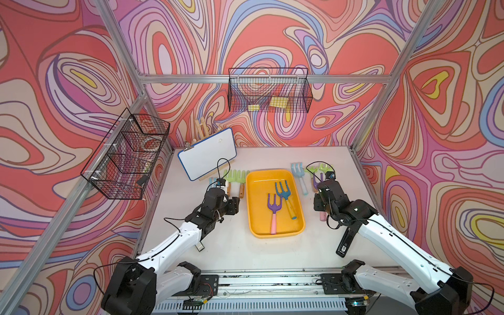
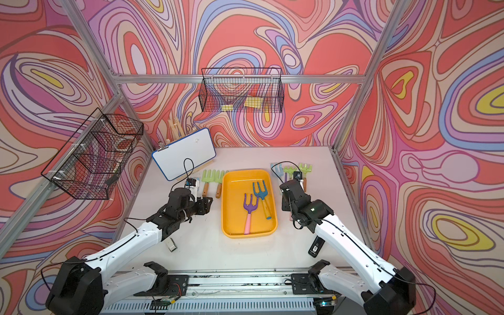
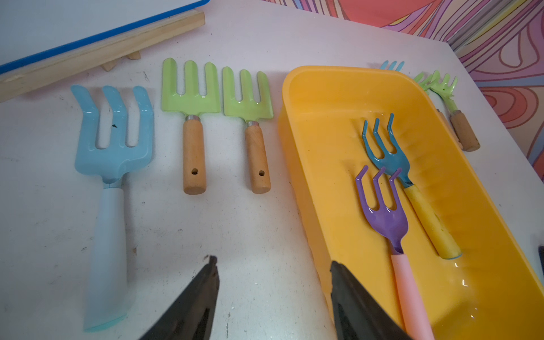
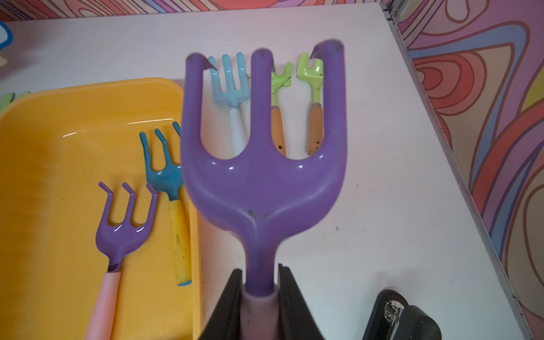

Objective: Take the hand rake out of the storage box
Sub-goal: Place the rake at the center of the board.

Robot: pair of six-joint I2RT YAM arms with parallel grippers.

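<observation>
Purple glossy tines fill the right wrist view: the purple three-pronged hand rake with a pale lilac handle (image 4: 262, 182) is clamped in the right gripper (image 4: 259, 272), jaws closed on the top of the handle just below the neck, so the head juts forward clear of them. It hangs over the bare white table (image 4: 382, 206), outside the shallow yellow-orange plastic storage box (image 4: 44, 141) lying just to that gripper's left. I judge it is bound for the row ahead of the gripper, where a light-blue rake (image 4: 231, 88) and two green rakes with wooden handles (image 4: 313, 73) lie sorted side by side. Inside the box lie a purple rake with a pink handle (image 4: 123, 232) and a teal rake with a yellow handle (image 4: 164, 176). The left gripper (image 3: 273, 262) hovers half-open and empty just beside the box's wall, likely awaiting its turn. No brand or legible writing shows: the blue-framed whiteboard (image 1: 207, 156) is nearly blank, and the coded tag on a black device (image 1: 344, 246) is too small to read.
</observation>
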